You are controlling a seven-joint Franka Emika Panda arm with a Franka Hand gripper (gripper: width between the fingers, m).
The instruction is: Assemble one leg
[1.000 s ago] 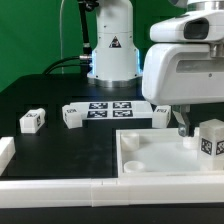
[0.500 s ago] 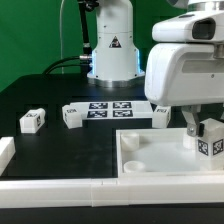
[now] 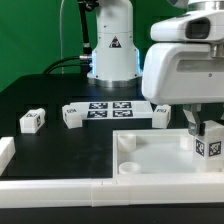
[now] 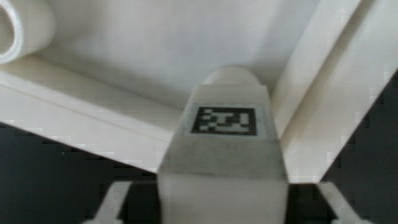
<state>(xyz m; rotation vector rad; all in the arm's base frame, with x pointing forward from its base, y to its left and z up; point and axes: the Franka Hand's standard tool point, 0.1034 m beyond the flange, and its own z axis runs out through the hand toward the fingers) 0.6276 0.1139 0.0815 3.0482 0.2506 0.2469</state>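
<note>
A leg [image 3: 209, 141], a small white block with square tags, stands at the exterior view's right, over the large white tray-like piece [image 3: 150, 158] near its right side. My gripper [image 3: 201, 130] is shut on this leg, with one finger [image 3: 191, 126] showing beside it. In the wrist view the leg [image 4: 222, 140] fills the middle with its tag facing the camera. The fingers [image 4: 125, 200] press it on both sides, above the tray's wall [image 4: 107, 95]. I cannot tell whether the leg touches the tray.
Three more legs lie on the black table: one at the left [image 3: 32, 121], one [image 3: 72, 116] next to the marker board [image 3: 110, 108], one [image 3: 160, 114] at its right. Long white bars edge the front [image 3: 90, 186] and left [image 3: 5, 152].
My gripper has closed on the leg. The leg sits at the same height over the tray. The other legs have not moved.
</note>
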